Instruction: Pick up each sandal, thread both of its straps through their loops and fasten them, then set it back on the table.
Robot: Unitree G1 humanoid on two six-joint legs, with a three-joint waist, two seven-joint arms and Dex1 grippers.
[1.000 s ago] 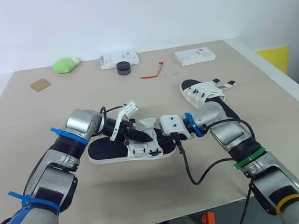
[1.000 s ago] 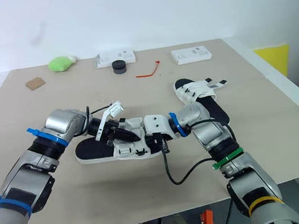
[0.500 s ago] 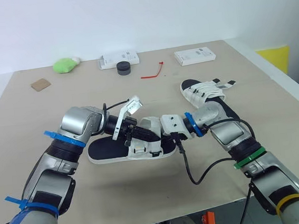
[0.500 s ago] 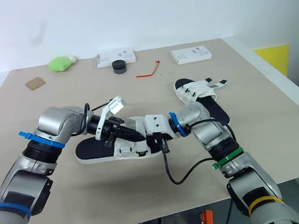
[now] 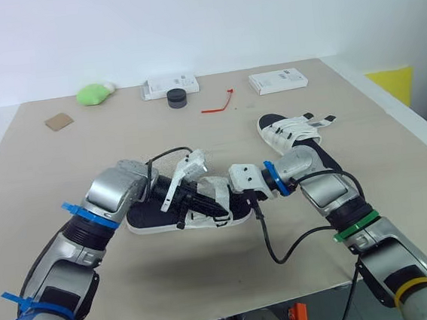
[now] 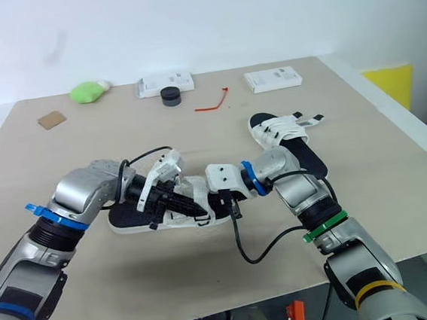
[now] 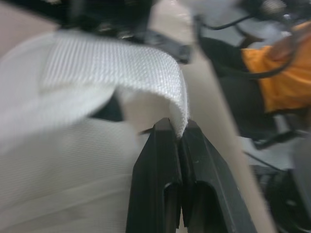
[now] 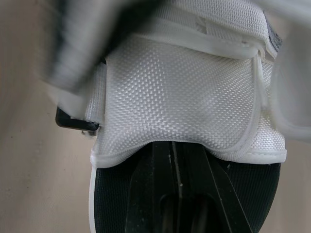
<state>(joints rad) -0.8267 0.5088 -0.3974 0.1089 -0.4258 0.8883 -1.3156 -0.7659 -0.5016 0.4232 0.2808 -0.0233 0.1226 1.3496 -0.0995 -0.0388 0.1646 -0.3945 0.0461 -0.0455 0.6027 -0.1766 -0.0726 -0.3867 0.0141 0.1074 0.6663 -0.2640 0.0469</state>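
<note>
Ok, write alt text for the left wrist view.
The left hand pinches the folded edge of a white woven strap between its two shut black fingers. The strap arches over the white upper of the sandal.

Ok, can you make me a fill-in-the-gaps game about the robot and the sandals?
The left tool pinches a white ____ of the near sandal. The table holds ____ sandals; the other sandal lies farther back. The blob at the table's far edge is coloured ____.
Missing words: strap, two, green.
</note>
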